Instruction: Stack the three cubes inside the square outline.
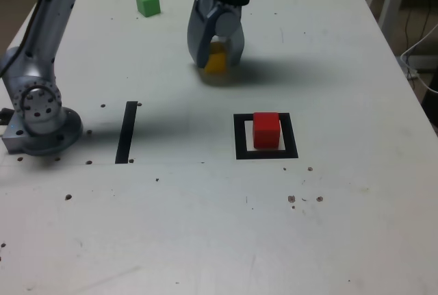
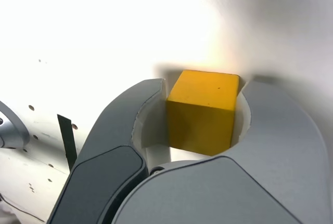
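Note the tool [image 2: 204,82]: clenched on the yellow cube [image 2: 202,125], one finger at each of two opposite sides. Do not assume clearance from the bench [image 1: 171,240]; cannot tell from either view. Locate the red cube [image 1: 266,131] inside the square outline [image 1: 291,137], and the green cube [image 1: 148,3] well apart, near the far edge in the exterior view.

Guard against the following:
- Slipping or twisting of the yellow cube, from an uneven grip on its smooth sides.
- Scraping along the bench, from travelling sideways before a full lift.
- Knocking the red cube out of the square outline, from too low an approach.
- Toppling after release, from placing off-centre or tilted, or from opening too early.
- Confusing the target with the straight black strip [image 1: 127,132], from misreading the markings.

Check for brands, labels or writing: none legible in either view
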Available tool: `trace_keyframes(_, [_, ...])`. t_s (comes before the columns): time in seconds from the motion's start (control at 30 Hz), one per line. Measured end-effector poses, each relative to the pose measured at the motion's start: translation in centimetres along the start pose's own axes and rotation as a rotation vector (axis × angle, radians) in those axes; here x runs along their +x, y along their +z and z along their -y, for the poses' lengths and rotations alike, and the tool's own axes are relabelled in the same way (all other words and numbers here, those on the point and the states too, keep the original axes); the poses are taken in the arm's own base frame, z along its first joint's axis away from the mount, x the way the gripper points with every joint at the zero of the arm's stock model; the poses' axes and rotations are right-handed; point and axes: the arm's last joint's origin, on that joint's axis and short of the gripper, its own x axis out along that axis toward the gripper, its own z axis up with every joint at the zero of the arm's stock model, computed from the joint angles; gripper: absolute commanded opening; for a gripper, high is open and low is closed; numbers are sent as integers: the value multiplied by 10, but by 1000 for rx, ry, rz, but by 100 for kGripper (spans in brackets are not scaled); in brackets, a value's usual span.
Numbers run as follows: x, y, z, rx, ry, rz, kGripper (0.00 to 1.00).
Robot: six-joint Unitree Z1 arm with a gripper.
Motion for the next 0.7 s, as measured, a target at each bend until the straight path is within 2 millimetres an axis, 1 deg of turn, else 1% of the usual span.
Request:
trace_keyframes(0.17, [-24, -7, 30, 67, 29, 30, 33])
trace_keyframes(0.3, [-44, -10, 60, 119, 55, 47, 33])
trace_keyframes(0.4, [-58, -14, 86, 159, 74, 52, 33])
trace_keyframes(0.5, [-64, -17, 108, 187, 84, 56, 33])
trace_keyframes(0.63, [-66, -18, 126, 205, 84, 64, 33])
trace_keyframes(0.7, [-66, -20, 141, 225, 82, 66, 33])
